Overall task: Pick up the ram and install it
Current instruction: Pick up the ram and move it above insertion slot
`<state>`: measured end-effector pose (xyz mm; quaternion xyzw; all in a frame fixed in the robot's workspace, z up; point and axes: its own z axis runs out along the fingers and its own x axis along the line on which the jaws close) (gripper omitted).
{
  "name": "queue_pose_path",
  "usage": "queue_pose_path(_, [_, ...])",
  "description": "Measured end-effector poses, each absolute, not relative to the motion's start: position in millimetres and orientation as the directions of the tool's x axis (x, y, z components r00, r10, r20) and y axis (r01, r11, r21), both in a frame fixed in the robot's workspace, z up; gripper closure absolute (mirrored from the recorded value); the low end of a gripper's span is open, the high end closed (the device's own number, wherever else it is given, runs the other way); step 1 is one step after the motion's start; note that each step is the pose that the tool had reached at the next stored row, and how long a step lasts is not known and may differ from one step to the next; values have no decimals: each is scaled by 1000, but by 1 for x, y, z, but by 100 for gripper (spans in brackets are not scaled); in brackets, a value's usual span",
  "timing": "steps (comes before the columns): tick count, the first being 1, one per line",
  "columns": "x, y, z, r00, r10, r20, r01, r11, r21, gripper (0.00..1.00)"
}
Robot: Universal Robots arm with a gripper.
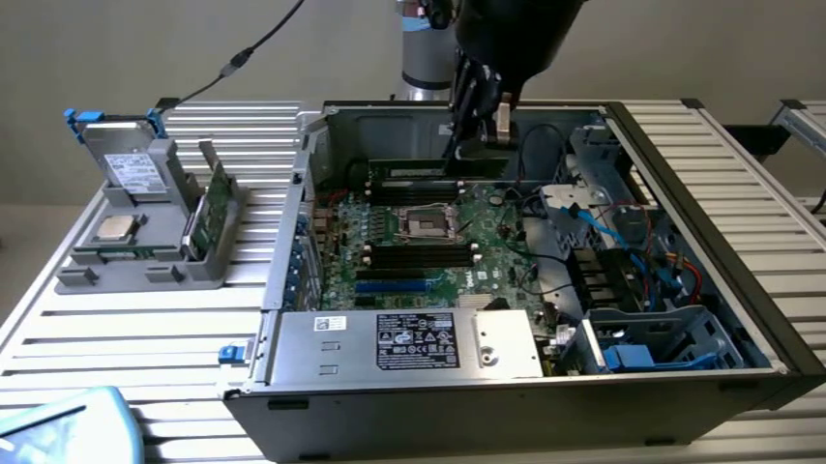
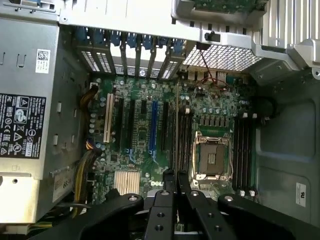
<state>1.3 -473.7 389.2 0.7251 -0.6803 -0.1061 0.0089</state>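
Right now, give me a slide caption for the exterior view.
Arm's fingers shut on the ram, holding it over the memory slots beside the processor socket in the open computer case.

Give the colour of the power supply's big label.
The label is black with white print; exterior view shows it best.

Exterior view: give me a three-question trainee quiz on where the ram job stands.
1. True or false: the end effector is shut on the ram.
2. The ram hangs over: A) the table slats; B) the motherboard inside the open case; C) the power supply.
3. Fill in: the processor chip lies on the grey holder at the exterior view's ___.
Key: 1 true; 2 B; 3 left.
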Motion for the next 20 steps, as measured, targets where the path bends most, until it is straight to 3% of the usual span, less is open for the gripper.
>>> queue_pose_path(6, [8, -471, 379, 38, -989, -142, -984, -61, 166, 87])
queue_pose_path(14, [8, -469, 373, 17, -991, -136, -976, -46, 211, 87])
queue_pose_path(20, [10, -460, 369, 16, -995, -100, -976, -37, 213, 87])
